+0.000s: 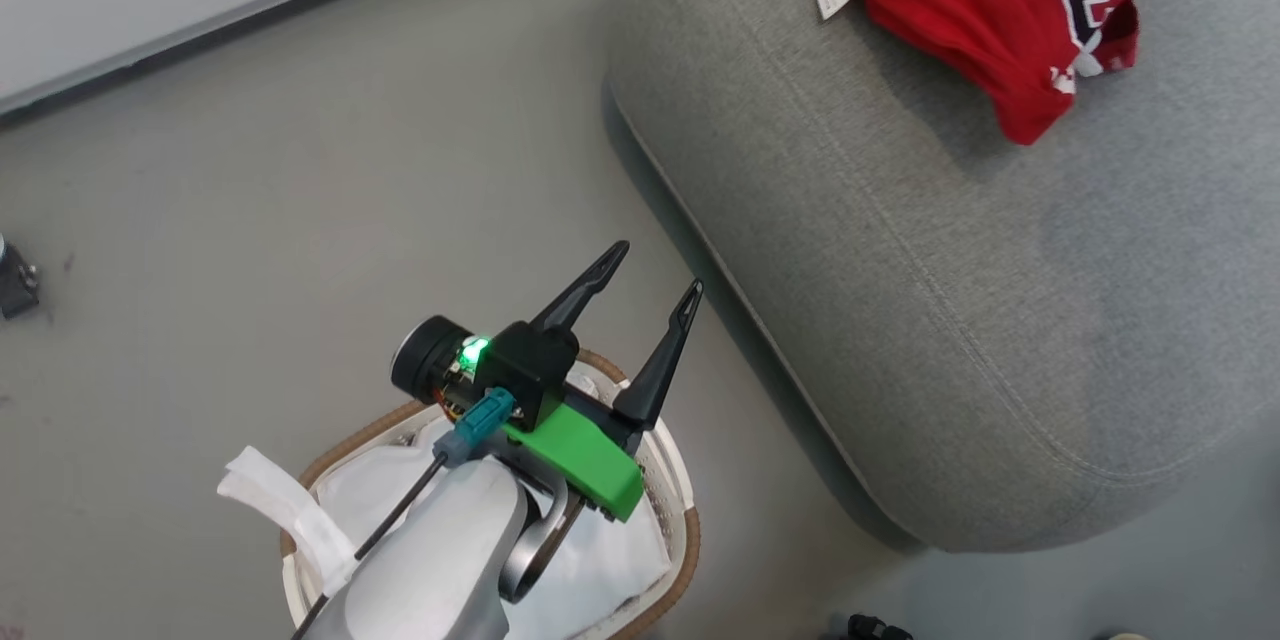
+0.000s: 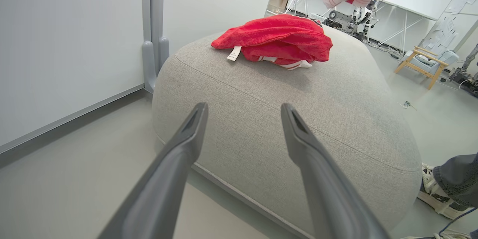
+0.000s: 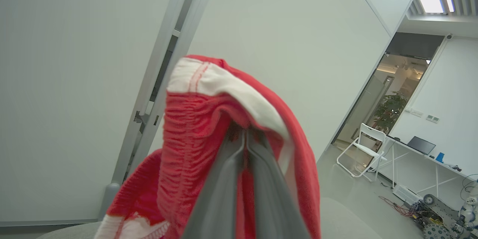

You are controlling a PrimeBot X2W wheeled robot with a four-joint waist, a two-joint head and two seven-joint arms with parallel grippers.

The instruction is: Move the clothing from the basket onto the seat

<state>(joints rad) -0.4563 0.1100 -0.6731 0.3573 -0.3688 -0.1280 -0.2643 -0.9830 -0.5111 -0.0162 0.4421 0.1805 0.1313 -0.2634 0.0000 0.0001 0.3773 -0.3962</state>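
White liner (image 1: 375, 490) in basket (image 1: 668, 482) (clothing (image 1: 960, 10) on seat (image 1: 900, 270)); left pincer (image 1: 658, 268) wide, empty; right pincer (image 3: 244, 134) grips red garment (image 3: 190, 127).

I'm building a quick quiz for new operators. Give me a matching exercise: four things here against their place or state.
1 left gripper
2 right gripper
3 basket
4 tagged red garment

A lying on the seat
B open and empty
C holds a white liner
D shut on red cloth

Pairs: 1-B, 2-D, 3-C, 4-A

Perhaps two red garments (image 2: 276, 39), one seat (image 1: 950, 320), one basket (image 1: 680, 500), one liner (image 1: 610, 565).
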